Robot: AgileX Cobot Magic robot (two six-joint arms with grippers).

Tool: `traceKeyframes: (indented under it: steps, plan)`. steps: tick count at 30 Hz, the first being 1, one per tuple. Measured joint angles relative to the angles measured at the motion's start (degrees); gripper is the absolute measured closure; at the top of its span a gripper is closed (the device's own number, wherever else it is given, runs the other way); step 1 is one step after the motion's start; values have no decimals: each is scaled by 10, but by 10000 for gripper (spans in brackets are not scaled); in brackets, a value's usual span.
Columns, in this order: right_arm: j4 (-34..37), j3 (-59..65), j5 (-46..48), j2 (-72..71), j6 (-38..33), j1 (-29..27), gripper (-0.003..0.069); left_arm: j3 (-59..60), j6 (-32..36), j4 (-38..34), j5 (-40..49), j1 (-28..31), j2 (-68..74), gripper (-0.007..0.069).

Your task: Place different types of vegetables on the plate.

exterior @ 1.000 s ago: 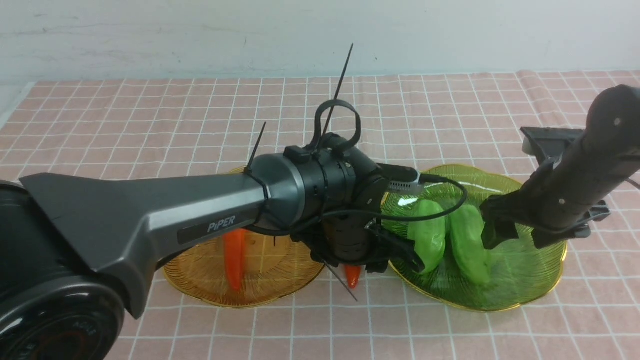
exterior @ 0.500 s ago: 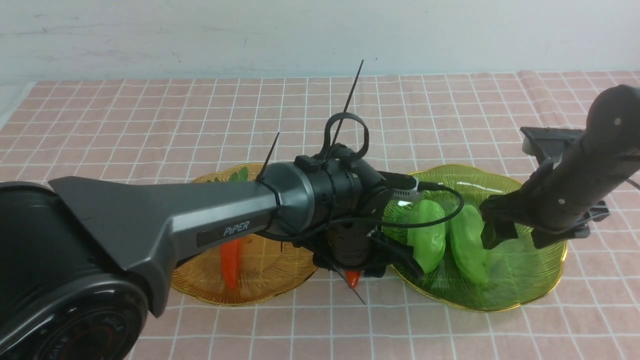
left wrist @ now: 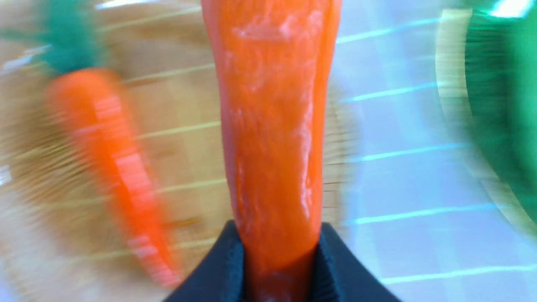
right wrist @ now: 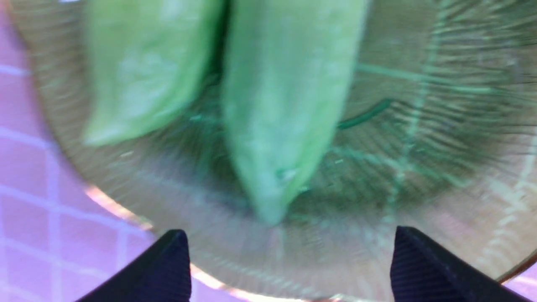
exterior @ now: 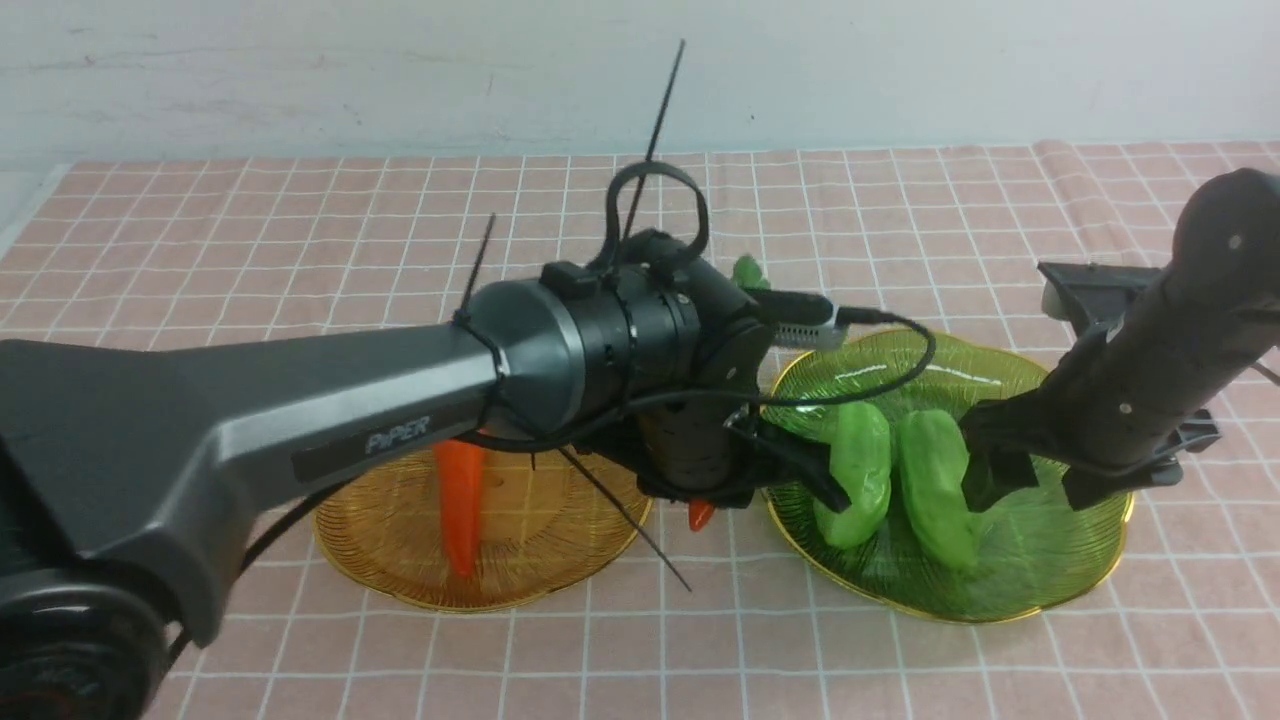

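Our left tool is pinched narrow on a glossy orange toy carrot, whose tip hangs at the centre of the front frame, between the amber ribbed translucent plate at lower left and the green ribbed translucent plate at right; our right tool hovers wide and empty over two light-green ridged toy vegetables there; we judge the slick carrot could slip from the pinch, or our arms could collide above the green plate.
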Motion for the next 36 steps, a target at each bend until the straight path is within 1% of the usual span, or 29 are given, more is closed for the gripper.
traceKeyframes:
  steps: [3,5,8,10,16,19,21,22,26,27,30,32,33,35,36]
  plan:
    - [19,0,12,-29,-16,0,76,0,1,2,28,30,-3,484]
    - [37,0,19,-52,-30,0,76,0,3,-14,49,56,3,484]
    - [63,0,33,-91,-54,0,76,0,10,-39,64,77,13,484]
    - [74,0,39,-110,-60,0,76,0,26,-68,71,88,25,484]
    - [99,0,64,-187,-80,0,76,0,74,-107,74,91,58,470]
    - [104,0,81,-240,-89,0,76,0,80,-116,73,91,71,436]
    - [105,0,86,-274,-90,0,76,0,81,-116,74,91,79,383]
    - [105,0,88,-289,-91,0,76,0,83,-116,74,91,82,339]
    - [105,0,92,-340,-91,0,76,0,83,-117,81,91,85,208]
    - [105,0,94,-358,-91,0,76,0,83,-117,85,91,85,161]
    - [105,1,96,-400,-91,0,76,0,89,-117,98,91,85,73]
    - [105,4,97,-428,-91,0,80,0,104,-117,107,91,85,49]
    - [105,5,97,-441,-91,0,85,0,112,-117,108,91,85,52]
    - [105,12,97,-475,-91,0,104,0,127,-117,109,91,84,77]
    - [105,16,97,-497,-91,0,120,0,132,-116,109,91,84,108]
